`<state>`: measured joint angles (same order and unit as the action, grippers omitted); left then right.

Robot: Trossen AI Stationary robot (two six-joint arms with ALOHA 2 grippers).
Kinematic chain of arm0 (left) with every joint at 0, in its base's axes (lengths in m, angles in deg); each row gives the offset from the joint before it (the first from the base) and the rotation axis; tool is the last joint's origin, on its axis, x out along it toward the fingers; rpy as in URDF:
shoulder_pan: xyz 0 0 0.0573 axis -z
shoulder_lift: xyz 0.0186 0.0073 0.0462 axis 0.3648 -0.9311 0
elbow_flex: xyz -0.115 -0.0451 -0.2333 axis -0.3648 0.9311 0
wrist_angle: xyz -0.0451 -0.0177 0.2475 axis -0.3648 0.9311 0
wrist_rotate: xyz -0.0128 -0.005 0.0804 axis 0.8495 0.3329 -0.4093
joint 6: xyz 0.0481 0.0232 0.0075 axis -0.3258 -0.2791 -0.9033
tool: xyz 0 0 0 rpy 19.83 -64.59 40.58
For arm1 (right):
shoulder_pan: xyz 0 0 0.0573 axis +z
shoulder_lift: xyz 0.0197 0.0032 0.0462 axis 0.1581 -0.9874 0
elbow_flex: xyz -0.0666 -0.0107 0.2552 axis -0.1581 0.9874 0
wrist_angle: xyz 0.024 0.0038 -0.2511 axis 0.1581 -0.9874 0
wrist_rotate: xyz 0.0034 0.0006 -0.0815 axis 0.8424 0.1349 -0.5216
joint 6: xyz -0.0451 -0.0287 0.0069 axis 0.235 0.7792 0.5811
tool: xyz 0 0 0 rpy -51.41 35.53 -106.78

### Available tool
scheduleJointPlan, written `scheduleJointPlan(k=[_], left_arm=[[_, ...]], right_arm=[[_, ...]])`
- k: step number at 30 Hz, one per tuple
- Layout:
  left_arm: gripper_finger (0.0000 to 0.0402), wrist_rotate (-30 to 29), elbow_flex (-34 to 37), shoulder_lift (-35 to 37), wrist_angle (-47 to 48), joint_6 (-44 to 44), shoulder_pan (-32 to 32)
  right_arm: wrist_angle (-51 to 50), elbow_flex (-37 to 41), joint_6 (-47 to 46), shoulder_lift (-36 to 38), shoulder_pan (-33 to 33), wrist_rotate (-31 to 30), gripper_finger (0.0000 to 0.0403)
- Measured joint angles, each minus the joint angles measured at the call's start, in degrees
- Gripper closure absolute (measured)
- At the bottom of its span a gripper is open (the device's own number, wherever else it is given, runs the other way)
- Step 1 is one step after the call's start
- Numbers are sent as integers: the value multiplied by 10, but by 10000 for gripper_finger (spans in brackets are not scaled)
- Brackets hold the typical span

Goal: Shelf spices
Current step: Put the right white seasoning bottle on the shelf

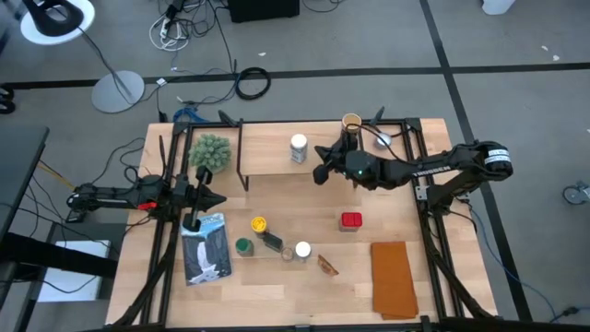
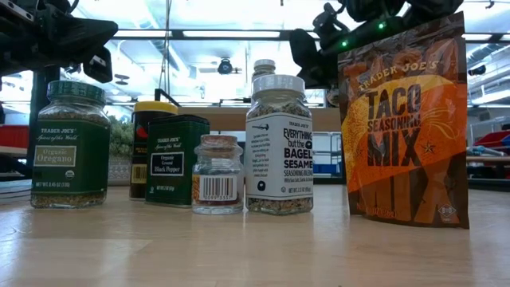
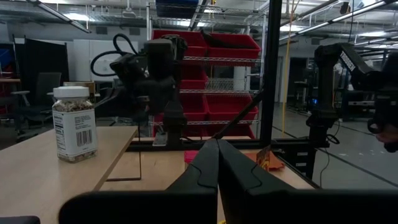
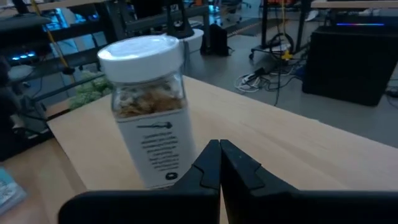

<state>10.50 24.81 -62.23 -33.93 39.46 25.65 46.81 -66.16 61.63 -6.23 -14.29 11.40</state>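
A white-lidded spice jar (image 1: pixel 298 148) (image 4: pixel 149 106) stands on the shelf's light plank (image 1: pixel 277 157), with a tan cylinder (image 1: pixel 351 122) at its far edge. My right gripper (image 1: pixel 323 170) (image 4: pixel 219 158) is shut and hovers just right of the jar, touching nothing. My left gripper (image 1: pixel 218 197) (image 3: pixel 217 163) is shut and waits near the table's left side. On the table stand a yellow-lidded jar (image 1: pixel 259 224), a green-lidded jar (image 1: pixel 242 246), a black box (image 1: pixel 272 242), a white-lidded jar (image 1: pixel 302 249) and a red tin (image 1: pixel 350 220).
A fuzzy green plant ball (image 1: pixel 210 150) sits left of the shelf. A blue-and-white packet (image 1: pixel 205 247) lies near my left gripper, an orange cloth (image 1: pixel 395 277) lies at the near right, and a taco seasoning pouch (image 2: pixel 402 119) is beside the jars. Black frame rails run along both table sides.
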Motion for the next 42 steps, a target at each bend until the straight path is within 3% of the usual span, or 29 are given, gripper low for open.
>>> scheduleJointPlan(k=[15,17,21,23,29,35,38,42], left_arm=[[396,0,0,0,0,0,0],[396,0,0,0,0,0,0],[396,0,0,0,0,0,0],[396,0,0,0,0,0,0],[396,0,0,0,0,0,0],[396,-7,0,0,-5,0,0],[396,-73,-4,0,-30,58,0],[400,-121,-44,-24,21,86,0]], right_arm=[[-7,0,1,1,30,28,403],[-24,0,1,4,51,5,403],[-76,0,2,31,114,-123,403],[-98,0,-4,54,144,-155,403],[-145,0,-36,118,233,-174,403],[-148,0,-39,133,300,-226,403],[-149,0,-40,133,315,-234,403],[-208,-1,-71,132,326,-235,403]])
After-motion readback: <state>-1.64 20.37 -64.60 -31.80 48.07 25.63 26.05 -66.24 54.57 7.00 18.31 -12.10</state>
